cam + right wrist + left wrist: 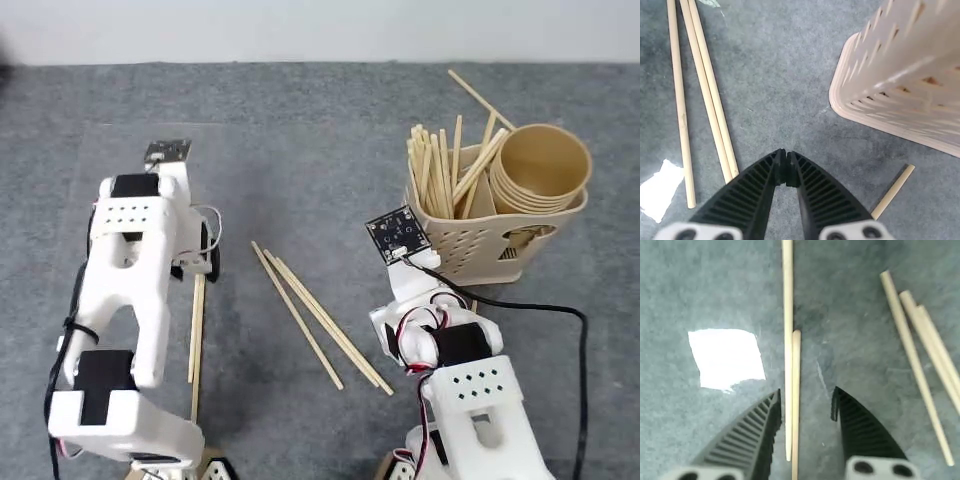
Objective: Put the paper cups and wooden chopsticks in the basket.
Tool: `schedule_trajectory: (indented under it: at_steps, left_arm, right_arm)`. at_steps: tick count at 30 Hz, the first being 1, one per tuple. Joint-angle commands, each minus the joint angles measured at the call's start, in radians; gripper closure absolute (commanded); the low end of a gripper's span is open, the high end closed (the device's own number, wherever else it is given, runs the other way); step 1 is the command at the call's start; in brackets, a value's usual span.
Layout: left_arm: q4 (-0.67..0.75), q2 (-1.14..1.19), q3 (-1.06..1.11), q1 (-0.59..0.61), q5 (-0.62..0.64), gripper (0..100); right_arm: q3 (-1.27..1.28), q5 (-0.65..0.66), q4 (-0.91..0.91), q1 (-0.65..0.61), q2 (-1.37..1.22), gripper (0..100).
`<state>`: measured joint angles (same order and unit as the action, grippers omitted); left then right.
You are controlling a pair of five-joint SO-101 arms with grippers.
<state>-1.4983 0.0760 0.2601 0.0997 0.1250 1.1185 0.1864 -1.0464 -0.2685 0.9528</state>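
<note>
A beige slotted basket (pixel 470 250) stands at the right and holds a stack of paper cups (pixel 543 165) and several wooden chopsticks (pixel 435 175). Three chopsticks (pixel 322 322) lie slanted in the middle of the grey mat. Two more chopsticks (pixel 196 335) lie lengthwise under the left arm. My left gripper (pixel 806 400) is open just above the mat, with that pair of chopsticks (pixel 795 370) between its fingers. My right gripper (pixel 786 167) is shut and empty, low over the mat between the three chopsticks (pixel 707 95) and the basket (pixel 890 90).
One chopstick (pixel 480 98) lies on the mat behind the basket. A short chopstick end (pixel 894 192) lies on the mat near the basket's base. The right arm (pixel 445 345) has a black cable (pixel 560 315) trailing beside the basket. The mat's far side is open.
</note>
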Motion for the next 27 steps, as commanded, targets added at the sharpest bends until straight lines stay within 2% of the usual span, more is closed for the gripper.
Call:
schedule_trajectory:
  at_steps: [1, 5, 8, 14, 17, 20, 24, 27]
  left_arm:
    - [0.115, -0.011, 0.088, -0.008, -0.015, 87]
    - [0.316, -0.002, 0.248, -0.002, -0.012, 86]
    - [0.396, 0.0, 0.321, -0.002, -0.009, 86]
    - [0.399, 0.012, 0.338, -0.002, -0.008, 86]
    - [0.397, 0.095, 0.325, -0.009, -0.008, 87]
    - [0.321, 0.181, 0.228, -0.009, 0.011, 87]
    - [0.278, 0.264, 0.142, -0.012, 0.018, 100]
    - [0.275, 0.276, 0.136, -0.04, 0.015, 99]
  right_arm:
    - [-0.003, -0.002, 0.007, 0.005, 0.019, 98.9]
    - [-0.003, -0.002, 0.007, 0.005, 0.019, 98.9]
    - [-0.003, -0.002, 0.007, 0.005, 0.019, 98.9]
    - [-0.003, -0.002, 0.007, 0.005, 0.019, 98.9]
    - [-0.003, -0.002, 0.007, 0.005, 0.019, 98.9]
    - [-0.003, -0.002, 0.007, 0.005, 0.019, 98.9]
    - [-0.003, -0.002, 0.007, 0.005, 0.019, 98.9]
    - [-0.003, -0.002, 0.007, 0.005, 0.019, 98.9]
